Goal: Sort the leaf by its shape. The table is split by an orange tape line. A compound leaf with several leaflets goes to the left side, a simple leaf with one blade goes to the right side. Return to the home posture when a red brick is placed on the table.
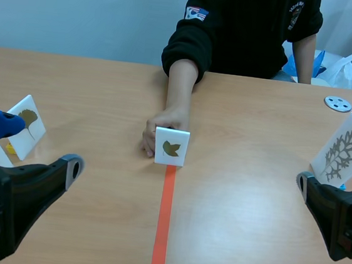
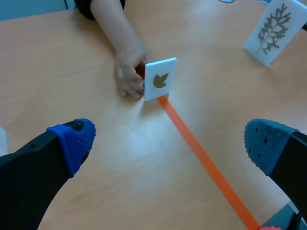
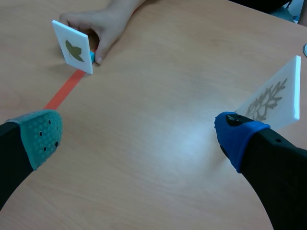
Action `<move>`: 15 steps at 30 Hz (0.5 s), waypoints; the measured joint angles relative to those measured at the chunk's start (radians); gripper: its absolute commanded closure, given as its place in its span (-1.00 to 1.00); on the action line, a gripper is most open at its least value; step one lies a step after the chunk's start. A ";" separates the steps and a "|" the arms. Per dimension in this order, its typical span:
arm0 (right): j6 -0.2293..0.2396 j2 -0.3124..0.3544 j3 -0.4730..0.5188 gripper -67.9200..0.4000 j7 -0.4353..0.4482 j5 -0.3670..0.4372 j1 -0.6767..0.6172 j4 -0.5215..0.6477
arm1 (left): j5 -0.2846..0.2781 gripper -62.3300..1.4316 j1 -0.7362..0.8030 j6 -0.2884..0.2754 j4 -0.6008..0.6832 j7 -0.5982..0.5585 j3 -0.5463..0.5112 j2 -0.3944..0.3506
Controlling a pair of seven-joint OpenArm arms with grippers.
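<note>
Left gripper point(image 2: 172, 143) spread wide, holds nothing, touches nothing; right gripper point(image 3: 139, 136) same, fingers far apart, nothing between them. The card point(image 1: 171, 146) with one olive-brown leaf stands upright well ahead of both grippers, between them, at the far end of the tape point(image 1: 163, 219). A person's hand point(image 1: 160, 130) is behind it, fingers touching its far side. Tape runs from the card back toward the robot, passing between the left gripper's fingers in its wrist view. Left card point(image 1: 29, 123), white with a brown fan-shaped leaf, stands tilted just beside the left gripper's outer blue-padded finger. Right card point(image 1: 344, 150), white with a grey branching leaf, leans just beside the right gripper's outer finger; cannot tell if they touch. Table point(image 1: 238, 195) is light wood. Grey disc point(image 1: 338, 104) lies far ahead of the right gripper. Pale blue wall point(image 1: 82, 8) behind, white bag point(image 1: 349, 68) past the table's far edge
</note>
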 measured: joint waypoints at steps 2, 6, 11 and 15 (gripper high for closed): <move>0.000 0.000 0.000 -1.00 0.000 0.000 0.000 0.000 | 0.000 -1.00 -0.010 -0.001 -0.006 0.000 0.018 0.000; 0.000 0.000 0.000 -1.00 0.000 0.000 0.000 0.000 | 0.026 -1.00 -0.063 0.000 -0.064 -0.002 0.050 0.000; 0.000 0.000 0.000 -1.00 0.000 0.000 0.000 0.000 | 0.028 -1.00 -0.138 0.000 -0.191 -0.014 0.099 0.000; 0.000 0.000 0.000 -1.00 0.000 0.000 0.000 0.000 | 0.061 -1.00 -0.207 0.000 -0.291 -0.051 0.162 0.000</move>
